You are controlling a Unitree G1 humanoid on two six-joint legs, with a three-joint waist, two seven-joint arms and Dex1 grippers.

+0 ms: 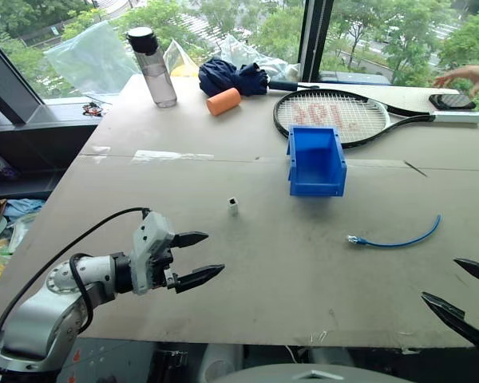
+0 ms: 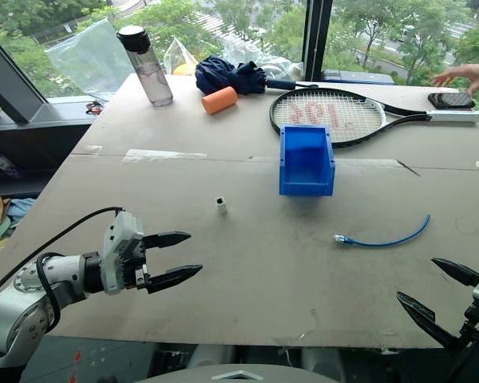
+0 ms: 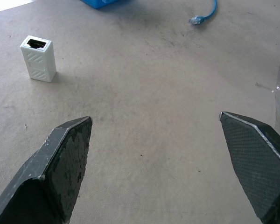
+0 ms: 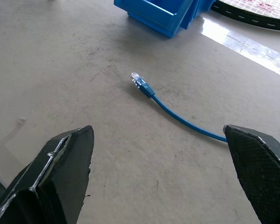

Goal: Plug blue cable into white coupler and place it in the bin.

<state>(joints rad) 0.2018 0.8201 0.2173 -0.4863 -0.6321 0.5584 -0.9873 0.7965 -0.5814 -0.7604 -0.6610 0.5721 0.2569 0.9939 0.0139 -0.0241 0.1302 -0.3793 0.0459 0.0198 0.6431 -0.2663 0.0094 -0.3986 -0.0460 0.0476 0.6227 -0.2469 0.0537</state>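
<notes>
The blue cable (image 1: 399, 238) lies curved on the grey table at the right, its clear plug (image 4: 136, 78) pointing left. The white coupler (image 1: 233, 206) stands alone near the table's middle, its dark socket (image 3: 37, 43) showing in the left wrist view. The blue bin (image 1: 315, 162) sits behind both, toward the far side. My left gripper (image 1: 203, 257) hovers open over the near left of the table, short of the coupler. My right gripper (image 1: 463, 289) is open at the near right edge, nearer to me than the cable. Neither gripper holds anything.
At the table's far side lie a tennis racket (image 1: 335, 116), a dark folded umbrella (image 1: 233, 77), an orange cylinder (image 1: 223, 101) and a water bottle (image 1: 154, 67). A person's hand (image 1: 469, 76) rests by a phone (image 1: 452, 101) at the far right corner.
</notes>
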